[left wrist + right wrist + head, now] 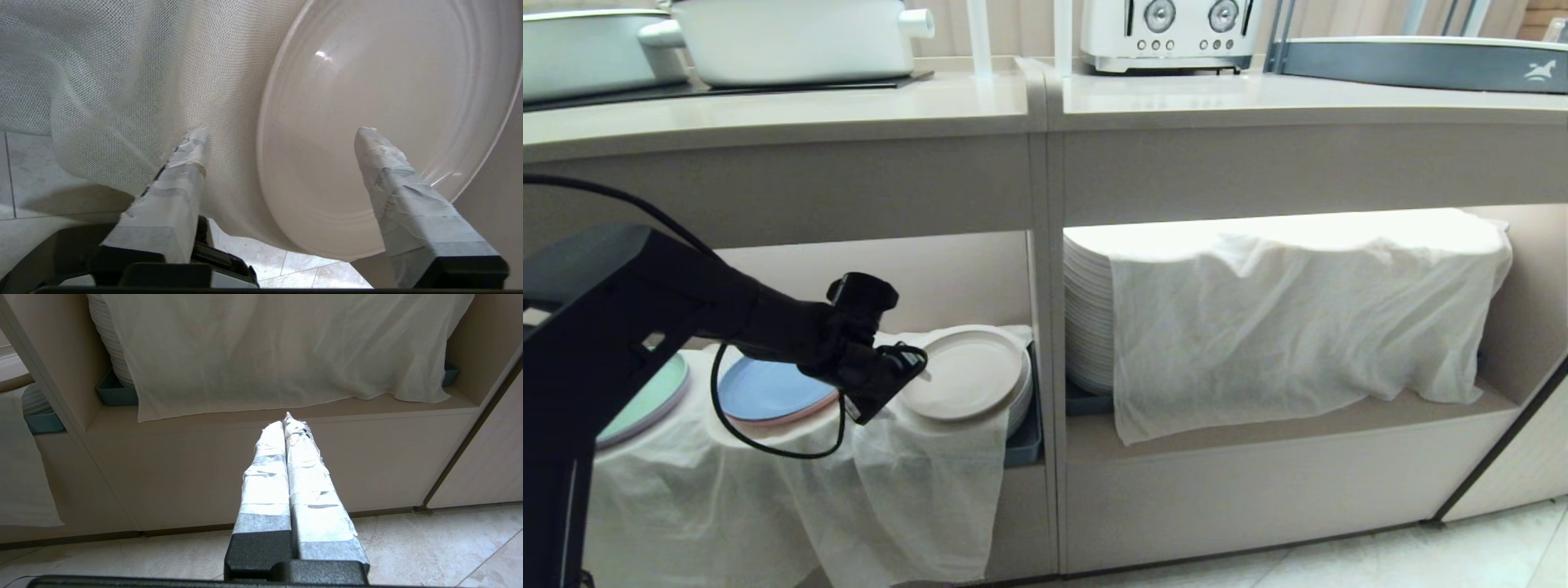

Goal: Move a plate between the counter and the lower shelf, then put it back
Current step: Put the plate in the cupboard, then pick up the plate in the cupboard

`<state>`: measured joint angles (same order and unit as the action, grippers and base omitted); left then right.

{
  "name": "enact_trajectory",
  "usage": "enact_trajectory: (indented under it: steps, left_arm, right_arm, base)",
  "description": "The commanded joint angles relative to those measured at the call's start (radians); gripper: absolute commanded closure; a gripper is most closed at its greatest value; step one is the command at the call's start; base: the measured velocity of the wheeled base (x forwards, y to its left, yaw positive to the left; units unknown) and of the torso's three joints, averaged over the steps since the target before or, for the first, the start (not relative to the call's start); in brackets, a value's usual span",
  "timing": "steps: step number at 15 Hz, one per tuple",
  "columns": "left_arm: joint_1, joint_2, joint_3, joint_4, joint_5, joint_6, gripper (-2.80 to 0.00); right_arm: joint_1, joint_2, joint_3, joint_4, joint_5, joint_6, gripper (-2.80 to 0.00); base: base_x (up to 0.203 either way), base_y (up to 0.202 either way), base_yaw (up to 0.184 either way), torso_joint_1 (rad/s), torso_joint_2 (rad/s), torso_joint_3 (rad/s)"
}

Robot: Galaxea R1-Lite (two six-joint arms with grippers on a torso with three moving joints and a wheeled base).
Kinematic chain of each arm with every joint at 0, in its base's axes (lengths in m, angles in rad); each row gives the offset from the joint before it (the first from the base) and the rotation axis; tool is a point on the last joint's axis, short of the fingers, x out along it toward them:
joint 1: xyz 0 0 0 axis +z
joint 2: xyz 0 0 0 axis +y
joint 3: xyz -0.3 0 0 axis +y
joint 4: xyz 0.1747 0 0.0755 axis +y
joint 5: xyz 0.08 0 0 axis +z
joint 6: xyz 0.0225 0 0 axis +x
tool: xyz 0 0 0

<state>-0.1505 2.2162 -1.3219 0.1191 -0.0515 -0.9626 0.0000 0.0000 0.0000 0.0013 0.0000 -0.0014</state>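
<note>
The cream plate (964, 371) lies on top of a low stack draped in white cloth (915, 490), in the lower shelf (947, 278) under the counter (849, 106). My left gripper (915, 363) is at the plate's near left edge. In the left wrist view it (282, 132) is open, its taped fingers wide apart on either side of the rim. One finger (192, 155) is over the cloth and the other is over the plate's face (388, 81). My right gripper (286, 420) is shut on nothing, parked low before the neighbouring bay.
A blue plate (768, 390) and a mint-green plate (645, 400) lie left of the cream one. A teal tray (1025, 441) holds the stack. The right bay holds a tall white stack (1086, 318) under cloth. A white pot (792, 37) and toaster (1168, 33) stand above.
</note>
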Motion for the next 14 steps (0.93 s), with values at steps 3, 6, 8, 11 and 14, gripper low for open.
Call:
enact_trajectory:
  steps: [3, 6, 8, 11, 14]
  left_arm:
    - [0.000, -0.025, 0.017, 0.003, -0.002, -0.006, -2.80]
    - [0.000, -0.057, 0.069, 0.004, -0.006, -0.004, -2.80]
    - [0.000, -0.072, 0.099, 0.004, -0.007, -0.001, -2.80]
    - [0.000, -0.106, 0.131, 0.004, -0.007, 0.002, -2.80]
    - [0.001, -0.145, 0.166, 0.004, -0.004, 0.005, -2.80]
  right_arm:
    - [0.000, 0.000, 0.000, 0.000, 0.000, 0.000, 0.00]
    - [0.000, 0.000, 0.000, -0.001, 0.000, 0.000, 0.00]
    - [0.000, 0.000, 0.000, 0.000, 0.000, 0.000, 0.00]
    - [0.000, 0.000, 0.000, 0.000, 0.000, 0.000, 0.00]
    - [0.000, 0.000, 0.000, 0.000, 0.000, 0.000, 0.00]
  base:
    - [0.000, 0.000, 0.000, 0.000, 0.00, 0.000]
    - [0.000, 0.000, 0.000, 0.000, 0.00, 0.000]
    - [0.000, 0.000, 0.000, 0.000, 0.00, 0.000]
    - [0.000, 0.000, 0.000, 0.000, 0.00, 0.000]
    - [0.000, 0.000, 0.000, 0.000, 0.00, 0.000]
